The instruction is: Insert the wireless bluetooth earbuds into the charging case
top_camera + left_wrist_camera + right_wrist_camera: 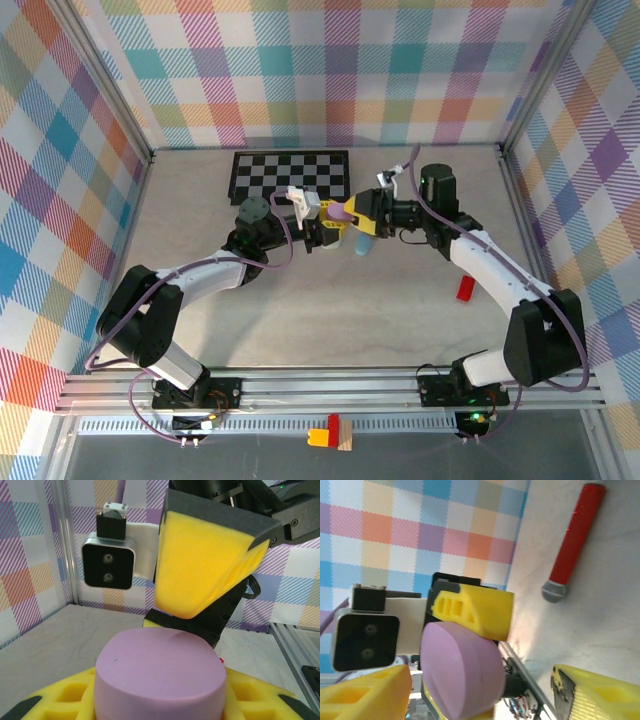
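One lilac case (pixel 160 675) between left jaws

Beige table (pixel 300 320) bears a checkerboard (pixel 290 173) and red block (pixel 466 288)

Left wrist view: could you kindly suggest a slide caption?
Left tool grips a lilac charging case between yellow pads; a yellow finger of the right tool hovers close by.

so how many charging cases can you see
2: lilac case in the left gripper, and what looks like a pale blue case right beside it. others may be hidden.
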Robot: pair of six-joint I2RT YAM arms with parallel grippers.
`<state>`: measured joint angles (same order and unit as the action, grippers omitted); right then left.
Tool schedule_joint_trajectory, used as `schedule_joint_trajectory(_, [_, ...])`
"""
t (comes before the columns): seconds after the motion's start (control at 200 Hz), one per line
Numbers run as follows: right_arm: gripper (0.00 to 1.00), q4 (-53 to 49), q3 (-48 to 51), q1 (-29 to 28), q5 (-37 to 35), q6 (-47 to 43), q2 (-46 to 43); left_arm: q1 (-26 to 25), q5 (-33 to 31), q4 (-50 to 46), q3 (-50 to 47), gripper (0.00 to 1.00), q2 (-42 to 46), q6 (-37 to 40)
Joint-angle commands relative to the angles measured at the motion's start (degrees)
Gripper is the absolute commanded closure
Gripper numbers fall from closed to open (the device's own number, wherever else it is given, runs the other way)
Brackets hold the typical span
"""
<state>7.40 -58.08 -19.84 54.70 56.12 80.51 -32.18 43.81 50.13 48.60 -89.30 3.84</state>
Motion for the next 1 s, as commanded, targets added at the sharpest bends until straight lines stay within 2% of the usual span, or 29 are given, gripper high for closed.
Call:
schedule_joint_trajectory(0.0, [0.32, 16.04, 0.90, -1.11, 4.45, 11.87, 1.46, -0.34, -0.31, 3.88, 1.54, 0.66, 1.50, -0.84])
schedule_joint_trajectory(0.215, [0.44, 28.13, 3.21, -1.21, 4.50, 21.36, 5.04, -0.34, -1.24, 3.94, 1.38, 0.68, 1.93, -1.01])
schedule_joint_trajectory(0.48, [0.68, 28.37, 3.65, -1.18, 3.45, 21.47, 5.53, -0.34, -1.19, 4.24, 1.29, 0.66, 1.85, -0.81])
schedule_joint_trajectory(0.545, [0.73, 27.83, 3.76, -1.09, 2.59, 20.70, 5.36, -0.34, -1.05, 4.41, 1.17, 0.58, 1.89, -0.83])
schedule_joint_trajectory(0.73, [0.78, 21.72, 4.09, -0.08, -0.93, 13.95, 4.20, -0.23, -2.21, 4.59, -0.75, 0.24, 3.27, -0.67])
schedule_joint_trajectory(0.85, [0.81, 10.36, 4.82, 1.32, -6.09, 3.47, 2.35, 0.01, -3.62, 2.67, -3.81, 0.14, 5.60, 1.11])
schedule_joint_trajectory(0.93, [0.81, 3.10, 5.43, 1.79, -9.71, -2.26, 1.58, -0.07, -4.04, -3.22, -5.42, 0.09, 7.67, 4.09])
schedule_joint_trajectory(1.0, [0.81, -2.28, 6.30, 1.90, -12.09, -5.95, 1.24, -0.59, -4.56, -14.97, -4.96, 0.02, 9.92, 7.95])
